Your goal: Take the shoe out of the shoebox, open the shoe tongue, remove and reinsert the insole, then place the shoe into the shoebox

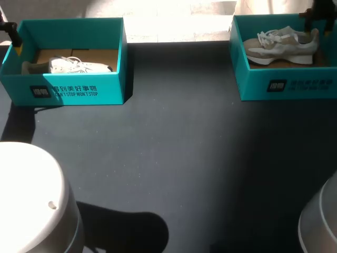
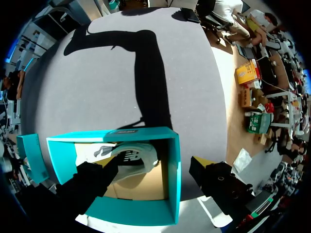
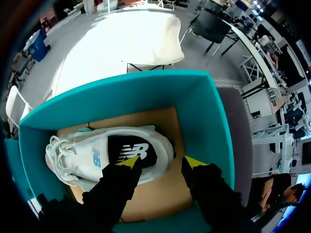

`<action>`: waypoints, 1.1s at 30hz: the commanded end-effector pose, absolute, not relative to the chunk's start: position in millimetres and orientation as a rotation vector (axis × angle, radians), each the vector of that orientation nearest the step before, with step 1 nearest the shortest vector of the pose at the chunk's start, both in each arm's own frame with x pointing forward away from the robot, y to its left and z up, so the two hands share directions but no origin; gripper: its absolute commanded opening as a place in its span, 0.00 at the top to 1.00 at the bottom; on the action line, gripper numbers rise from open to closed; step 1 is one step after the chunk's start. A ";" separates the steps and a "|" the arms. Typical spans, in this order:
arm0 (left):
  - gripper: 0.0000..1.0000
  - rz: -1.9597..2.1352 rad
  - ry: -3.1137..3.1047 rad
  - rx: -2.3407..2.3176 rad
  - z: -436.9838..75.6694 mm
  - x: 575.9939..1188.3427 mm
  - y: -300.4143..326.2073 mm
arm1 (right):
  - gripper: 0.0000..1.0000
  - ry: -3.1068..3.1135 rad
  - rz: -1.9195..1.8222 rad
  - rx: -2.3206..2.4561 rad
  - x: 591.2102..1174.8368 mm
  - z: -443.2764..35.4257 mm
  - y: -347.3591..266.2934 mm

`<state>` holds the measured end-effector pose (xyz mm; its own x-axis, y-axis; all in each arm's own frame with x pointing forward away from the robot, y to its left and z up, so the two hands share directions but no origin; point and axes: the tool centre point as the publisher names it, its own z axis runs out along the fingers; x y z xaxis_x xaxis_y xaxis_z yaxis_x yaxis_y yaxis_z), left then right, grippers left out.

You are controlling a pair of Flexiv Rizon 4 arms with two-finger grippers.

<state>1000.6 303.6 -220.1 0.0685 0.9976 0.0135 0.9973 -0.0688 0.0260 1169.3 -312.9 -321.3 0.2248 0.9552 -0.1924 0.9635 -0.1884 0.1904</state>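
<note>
Lengthwise in right shoebox point(image 1: 300, 87), shoe point(image 1: 284, 45), toe leftward.

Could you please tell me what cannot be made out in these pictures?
Insoles' toe ends: hidden inside left shoe and right shoe, every view.
Left shoe's heel, head view: dim in left shoebox shadow.
Right gripper, head view: cut off by the edge.

Robot lab: worktable point(image 1: 174, 158) between left arm point(image 1: 31, 195) (and right arm point(image 1: 321, 221)).
</note>
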 end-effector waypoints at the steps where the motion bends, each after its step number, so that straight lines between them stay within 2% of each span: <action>1: 0.00 0.049 2.136 2.289 -220.0 999.6 303.7 | 0.42 1.823 -0.085 2.258 1179.2 -331.2 -316.6; 4: 0.00 0.049 2.136 2.289 -220.0 999.6 303.7 | 0.43 1.849 -0.101 2.266 1179.2 -338.4 -318.2; 6: 0.00 0.049 2.136 2.289 -220.0 999.6 303.7 | 0.36 1.867 -0.109 2.260 1179.6 -343.2 -318.6; 7: 0.00 0.049 2.136 2.289 -220.0 999.6 303.7 | 0.25 1.891 -0.121 2.244 1179.9 -347.0 -318.3; 9: 0.00 0.049 2.136 2.289 -220.0 999.6 303.7 | 0.15 1.899 -0.149 2.228 1181.1 -351.3 -319.4; 15: 0.00 0.049 2.136 2.289 -220.0 999.6 303.7 | 0.22 1.929 -0.189 2.215 1184.4 -367.0 -324.9; 17: 0.00 0.049 2.136 2.289 -220.0 999.6 303.7 | 0.27 1.942 -0.191 2.215 1185.0 -369.1 -324.9; 19: 0.00 0.049 2.136 2.289 -220.0 999.6 303.7 | 0.43 1.955 -0.201 2.216 1185.5 -374.4 -325.7; 23: 0.00 0.049 2.136 2.289 -220.0 999.6 303.7 | 0.62 1.957 -0.215 2.223 1185.8 -377.7 -327.8; 24: 0.00 0.049 2.136 2.289 -220.0 999.6 303.7 | 0.78 1.963 -0.221 2.219 1185.9 -377.7 -328.0; 25: 0.00 0.049 2.136 2.289 -220.0 999.6 303.7 | 0.99 1.968 -0.225 2.212 1185.9 -377.7 -328.2; 33: 0.00 0.049 2.136 2.289 -220.0 999.6 303.7 | 1.00 1.952 -0.225 2.169 1174.2 -359.4 -334.8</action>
